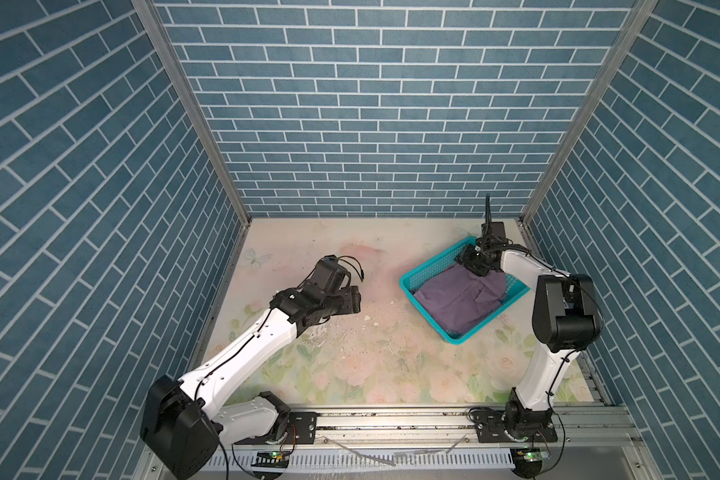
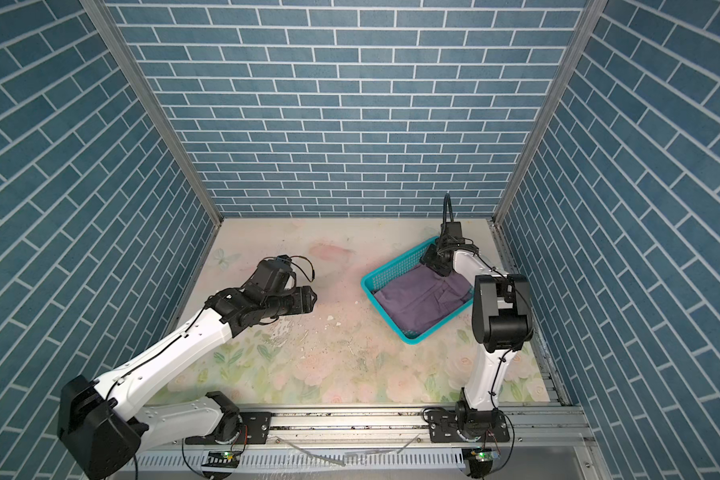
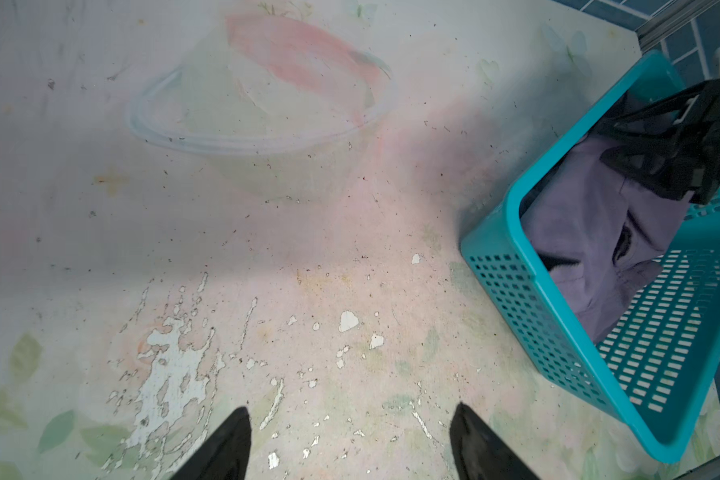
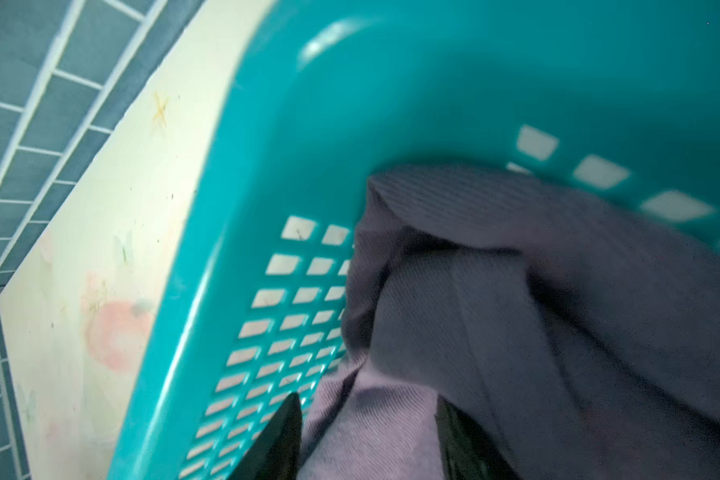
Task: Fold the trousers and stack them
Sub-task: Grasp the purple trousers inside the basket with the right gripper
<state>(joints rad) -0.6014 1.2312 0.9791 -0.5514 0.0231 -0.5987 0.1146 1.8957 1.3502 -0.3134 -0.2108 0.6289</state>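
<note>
Table [image 1: 350, 365]: flowered top, worn and flaked in patches.

Basket [image 3: 512, 299]: teal, perforated. It sits well apart from the left fingers [image 1: 356, 300], ahead of them and off to one side. The right fingers [image 1: 474, 268] reach down inside it.

Trousers [image 1: 458, 301]: mauve, lying in the basket directly under the right fingers. None of the cloth is on the table. They look loosely bunched rather than neatly folded.

Step in hand, as I read it: fetching the trousers out of the basket, so the job is barely begun. The next move calls for a firm pinch on the cloth and a lift clear of the basket rim. Then they need spreading flat on the table nearer the left fingers.

Right fingers: partly apart and touching a ridge of cloth that sits between them. Cannot tell whether it is pinched or only straddled.

Left fingers: wide apart, holding nothing, above the table.
</note>
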